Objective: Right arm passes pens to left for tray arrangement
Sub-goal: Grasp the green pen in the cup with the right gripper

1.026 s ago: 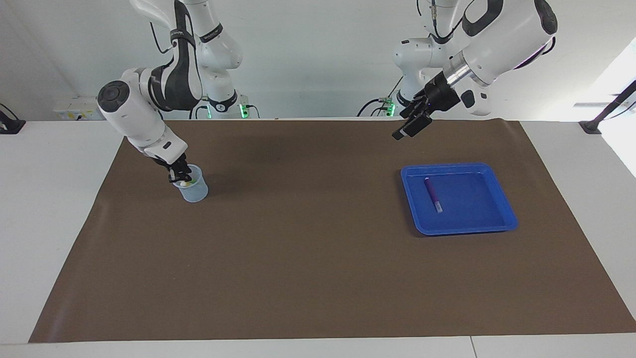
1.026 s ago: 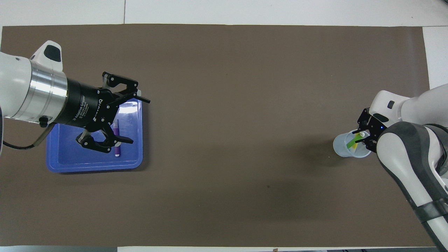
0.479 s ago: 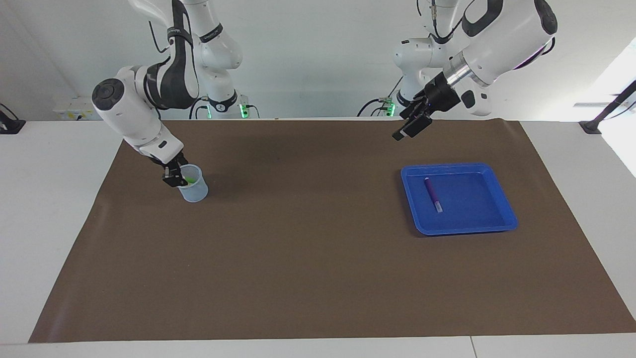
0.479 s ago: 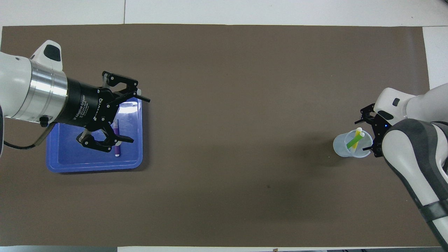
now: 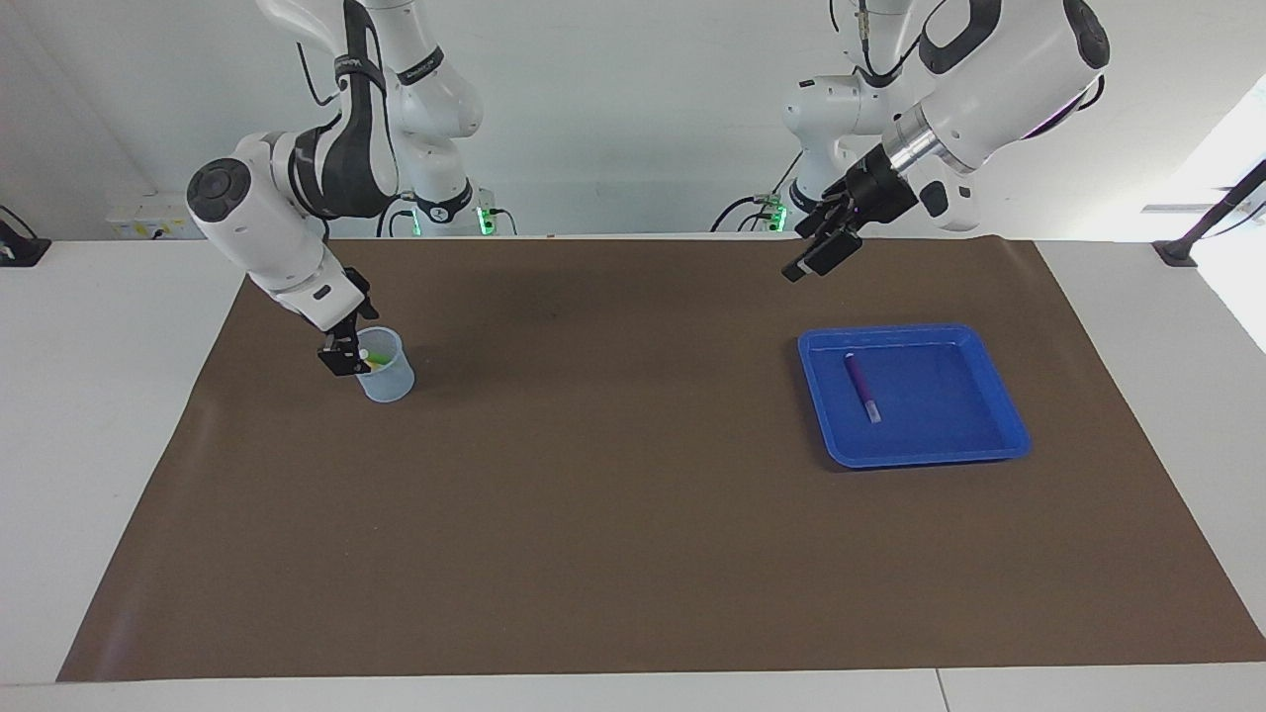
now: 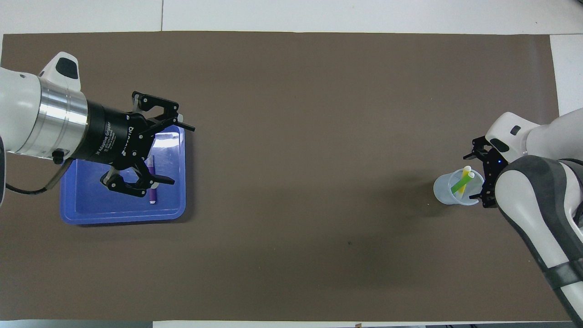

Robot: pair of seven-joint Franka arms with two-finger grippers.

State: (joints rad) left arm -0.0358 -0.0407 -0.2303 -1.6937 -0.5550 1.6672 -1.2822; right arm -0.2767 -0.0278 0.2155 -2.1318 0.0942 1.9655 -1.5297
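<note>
1. The green pen and the yellow pen stand slanted in a small clear cup, their pale tips sticking up above its rim.
2. The right gripper sits at the cup's rim, on the side toward the robots and the right arm's end of the tabletop. Its fingers are spread apart and hold nothing; the pens lie just beside them, inside the cup, and no contact with either pen can be made out.
3. The green pen is bright with a whitish cap; the yellow pen lies close against it, also pale-tipped. Both lean toward the gripper's side of the cup.
4. The purple pen lies flat in the blue tray, well apart from the cup, toward the left arm's end of the tabletop. It is slim, with a pale end pointing away from the robots.
5. The tray is oblong and shallow with rounded corners and a raised rim.
6. The left gripper hangs in the air over the brown mat, above the tray's edge nearer to the middle of the table. Its fingers are apart and empty, and that arm waits.
7. The mat covers most of the white tabletop.
</note>
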